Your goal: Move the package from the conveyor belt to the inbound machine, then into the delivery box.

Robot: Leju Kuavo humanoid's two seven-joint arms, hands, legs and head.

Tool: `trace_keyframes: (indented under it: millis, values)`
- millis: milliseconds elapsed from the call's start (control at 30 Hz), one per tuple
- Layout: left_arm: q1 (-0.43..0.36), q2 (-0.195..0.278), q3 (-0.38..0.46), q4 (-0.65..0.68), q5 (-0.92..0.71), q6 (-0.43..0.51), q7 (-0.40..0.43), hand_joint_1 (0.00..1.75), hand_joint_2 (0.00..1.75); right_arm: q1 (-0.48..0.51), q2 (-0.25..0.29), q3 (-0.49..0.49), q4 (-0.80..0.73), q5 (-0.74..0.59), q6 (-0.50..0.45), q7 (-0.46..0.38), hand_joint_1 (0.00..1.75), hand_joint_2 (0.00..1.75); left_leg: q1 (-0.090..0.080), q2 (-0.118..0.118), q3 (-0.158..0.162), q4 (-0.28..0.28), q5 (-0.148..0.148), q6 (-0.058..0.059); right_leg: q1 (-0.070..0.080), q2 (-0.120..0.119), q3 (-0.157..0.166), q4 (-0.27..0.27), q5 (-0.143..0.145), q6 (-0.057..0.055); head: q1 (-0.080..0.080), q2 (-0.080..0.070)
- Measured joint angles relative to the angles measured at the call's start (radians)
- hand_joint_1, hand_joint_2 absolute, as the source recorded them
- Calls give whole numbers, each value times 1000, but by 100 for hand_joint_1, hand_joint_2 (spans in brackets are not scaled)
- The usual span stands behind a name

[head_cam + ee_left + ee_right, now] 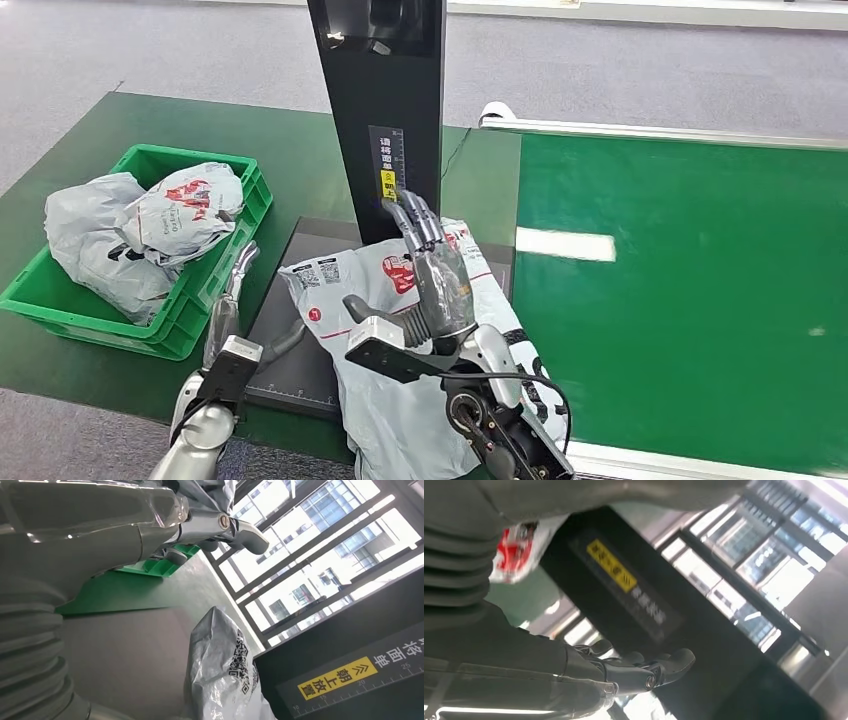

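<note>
Package (400,330): grey poly mailer, lying printed side up on the dark platform of the inbound machine (385,110), directly under the right robot hand (435,275). Right robot hand: fingers extended, flat above the bag, gripping nothing. Left robot hand (228,290): fingers spread, empty, between the package and the green delivery box (205,290), which already holds bags. Judgement: gather the loose film from both sides before lifting, keeping clear of the machine's upright column.

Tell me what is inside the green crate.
The green crate holds grey plastic mail bags, the top one printed in red. Whatever lies beneath them, and the crate's floor, is covered.
</note>
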State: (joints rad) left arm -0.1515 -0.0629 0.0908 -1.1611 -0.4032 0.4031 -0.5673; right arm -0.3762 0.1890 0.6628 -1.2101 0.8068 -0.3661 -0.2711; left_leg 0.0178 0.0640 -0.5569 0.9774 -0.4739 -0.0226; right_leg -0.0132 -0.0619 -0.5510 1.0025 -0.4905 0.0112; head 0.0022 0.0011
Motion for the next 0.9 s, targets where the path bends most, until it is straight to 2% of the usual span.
trace_keyframes:
  millis: [267,633,767,900]
  values:
    - [41,-2,16,-69,2,-50,7,0,175,46,-70,-107,-81,158,-69,72,0,0,0,0,0,0,0,0,0,0,0,0,0,0,0,0]
    - [76,-10,20,-130,-4,-62,17,0,175,110,-132,-228,-109,221,-97,112,0,0,0,0,0,0,0,0,0,0,0,0,0,0,0,0]
    - [110,-11,33,-169,-11,-64,31,0,175,180,-164,-306,-122,239,-120,121,0,0,0,0,0,0,-1,0,0,0,0,0,0,0,0,0]
    - [152,-12,50,-218,-23,-66,44,0,175,270,-172,-391,-158,256,-124,118,0,0,0,0,-1,0,-1,0,0,0,-1,0,0,0,0,0]
